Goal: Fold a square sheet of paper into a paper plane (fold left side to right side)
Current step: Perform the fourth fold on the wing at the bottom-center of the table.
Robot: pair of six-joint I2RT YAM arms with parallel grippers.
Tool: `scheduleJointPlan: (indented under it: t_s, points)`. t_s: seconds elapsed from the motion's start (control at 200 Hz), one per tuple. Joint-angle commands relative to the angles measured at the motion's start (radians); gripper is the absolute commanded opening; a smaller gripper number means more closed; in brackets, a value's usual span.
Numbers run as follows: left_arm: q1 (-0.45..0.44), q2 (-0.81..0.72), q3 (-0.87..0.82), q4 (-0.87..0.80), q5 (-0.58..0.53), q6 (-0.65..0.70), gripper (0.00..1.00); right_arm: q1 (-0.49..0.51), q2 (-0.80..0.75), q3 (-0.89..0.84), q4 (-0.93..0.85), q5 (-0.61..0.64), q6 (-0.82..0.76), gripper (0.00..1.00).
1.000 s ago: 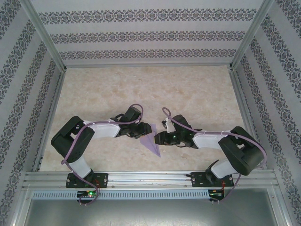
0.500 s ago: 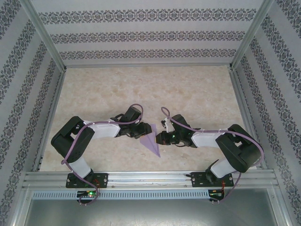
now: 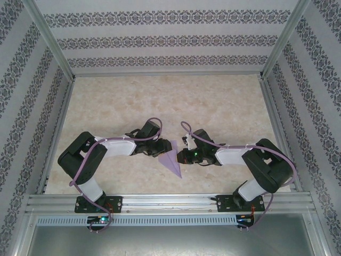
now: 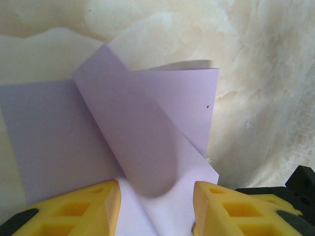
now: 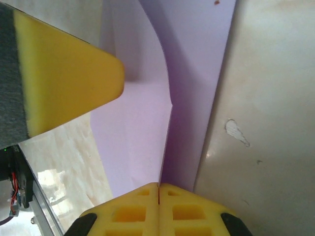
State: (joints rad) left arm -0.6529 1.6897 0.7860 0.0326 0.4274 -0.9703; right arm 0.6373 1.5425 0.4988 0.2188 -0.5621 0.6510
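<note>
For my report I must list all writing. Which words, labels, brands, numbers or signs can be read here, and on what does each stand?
No text can be read in these pictures.
Lavender paper: plain, with one dark speck.
Yellow fingers: no mark.
Wall pattern: ornament, not writing.
Small boards at the arm bases: too small to read.

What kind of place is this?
Probably a robot test booth: a left arm and right arm bolted to a metal rail, patterned walls boxing in a table, and purple paper between them.
</note>
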Motion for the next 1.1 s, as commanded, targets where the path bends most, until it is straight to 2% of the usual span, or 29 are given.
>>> scheduleJointPlan:
  t_s: [0.0,0.4,0.515,0.764,0.894,0.969,1.094]
  points:
    - [-0.011,0.023,0.004,-0.063,-0.028,-0.002,0.44,0.0,0.018,0.023,-0.026,0.023,-0.025,0.06]
    - [-0.012,0.024,0.005,-0.064,-0.028,-0.004,0.44,0.004,0.037,0.018,-0.042,0.044,-0.03,0.05]
    - [-0.011,0.015,0.005,-0.063,-0.027,-0.004,0.44,0.007,0.043,0.02,-0.06,0.061,-0.036,0.02]
    - [-0.011,-0.056,0.039,-0.091,-0.028,0.01,0.46,0.016,0.086,0.002,-0.091,0.092,-0.031,0.0]
    - [-0.01,-0.112,0.058,-0.148,-0.067,0.037,0.46,0.02,0.094,-0.012,-0.091,0.112,-0.021,0.0]
    - [-0.01,-0.138,0.055,-0.154,-0.072,0.05,0.41,0.023,0.094,-0.013,-0.094,0.122,-0.019,0.0]
    - [-0.01,-0.128,0.044,-0.097,-0.001,0.063,0.25,0.025,0.091,-0.005,-0.118,0.143,-0.024,0.0]
